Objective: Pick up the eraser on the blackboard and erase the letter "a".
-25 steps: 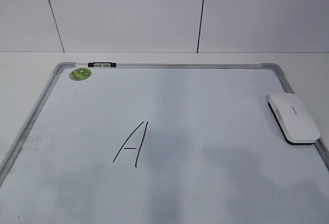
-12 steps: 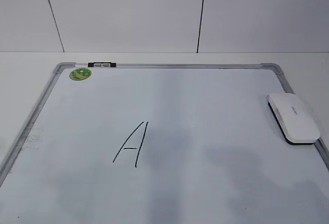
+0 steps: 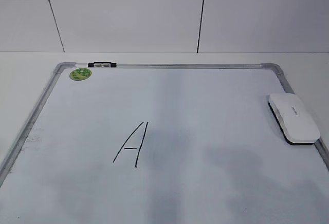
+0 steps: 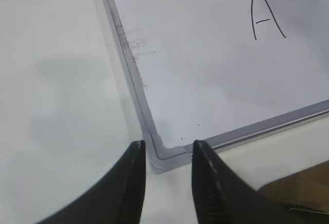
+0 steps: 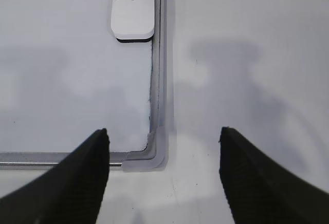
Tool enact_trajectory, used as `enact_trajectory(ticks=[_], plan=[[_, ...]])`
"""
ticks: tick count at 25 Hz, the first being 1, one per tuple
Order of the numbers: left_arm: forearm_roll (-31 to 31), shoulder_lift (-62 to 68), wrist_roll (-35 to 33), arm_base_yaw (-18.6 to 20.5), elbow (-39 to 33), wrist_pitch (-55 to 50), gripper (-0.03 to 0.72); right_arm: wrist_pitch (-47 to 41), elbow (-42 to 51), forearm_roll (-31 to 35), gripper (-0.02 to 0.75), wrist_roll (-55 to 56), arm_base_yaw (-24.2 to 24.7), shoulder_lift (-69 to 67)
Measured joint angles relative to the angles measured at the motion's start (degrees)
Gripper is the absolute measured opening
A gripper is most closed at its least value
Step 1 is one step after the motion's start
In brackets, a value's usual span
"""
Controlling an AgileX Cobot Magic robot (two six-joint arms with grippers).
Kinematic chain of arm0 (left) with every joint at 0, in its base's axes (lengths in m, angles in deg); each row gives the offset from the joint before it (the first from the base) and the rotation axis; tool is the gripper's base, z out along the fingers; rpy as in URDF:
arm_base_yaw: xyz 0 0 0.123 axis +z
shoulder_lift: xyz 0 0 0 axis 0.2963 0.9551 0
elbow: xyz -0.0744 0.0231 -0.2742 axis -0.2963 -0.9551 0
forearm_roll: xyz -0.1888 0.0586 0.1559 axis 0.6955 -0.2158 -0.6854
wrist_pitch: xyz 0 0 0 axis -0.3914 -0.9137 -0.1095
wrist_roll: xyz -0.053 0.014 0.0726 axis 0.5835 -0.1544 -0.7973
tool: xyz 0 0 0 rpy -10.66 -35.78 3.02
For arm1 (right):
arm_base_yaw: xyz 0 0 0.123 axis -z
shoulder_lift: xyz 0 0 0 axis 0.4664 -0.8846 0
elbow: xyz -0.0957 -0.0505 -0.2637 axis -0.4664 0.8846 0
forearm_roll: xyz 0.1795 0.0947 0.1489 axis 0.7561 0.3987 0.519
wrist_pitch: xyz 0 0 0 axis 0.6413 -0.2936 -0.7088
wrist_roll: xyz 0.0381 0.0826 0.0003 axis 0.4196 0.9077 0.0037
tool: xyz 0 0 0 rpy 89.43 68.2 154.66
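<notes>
**Eraser untouched at the board's right edge, both grippers waiting empty**

A white tabletop backed by a pale panelled wall carries the blackboard [image 3: 169,67], in fact a white dry-erase board with a silver-grey frame, a round green sticker [image 3: 80,73] in its far-left corner and a small black-and-silver clip [image 3: 102,64] on the far rail. The eraser [image 3: 293,117] lies flat on the board, just beside the right frame rail, long side running along it. Only 1 letter shows, a tall capital "A" [image 3: 131,144] near the middle; the letter "a" cannot be found in any view.

The left gripper [image 4: 165,154] hovers over the board's near-left corner, jaws slightly parted and holding nothing. The right gripper [image 5: 164,136] hangs over the near-right corner, jaws spread wide and empty, with the eraser ahead of it along the rail.

The eraser looks like a light, rigid plastic shell on thin black felt, smooth and probably slippery. The likeliest hold is across its 2 long sides near the middle, though the rail crowds the outer side.
</notes>
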Motion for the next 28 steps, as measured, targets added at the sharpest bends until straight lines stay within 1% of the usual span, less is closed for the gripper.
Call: enact_trajectory(ticks=[12,24,28], plan=[[0.00,-9.48,0.00,-0.03,0.00,0.00,0.235,0.09,0.00,0.10,0.540,0.00,0.00,7.16],[0.00,-9.90,0.00,-0.03,0.00,-0.12,0.235,0.09,0.00,0.10,0.540,0.00,0.00,7.42],[0.00,-9.90,0.00,1.86,0.00,-0.12,0.235,0.09,0.00,0.10,0.540,0.00,1.27,7.42]])
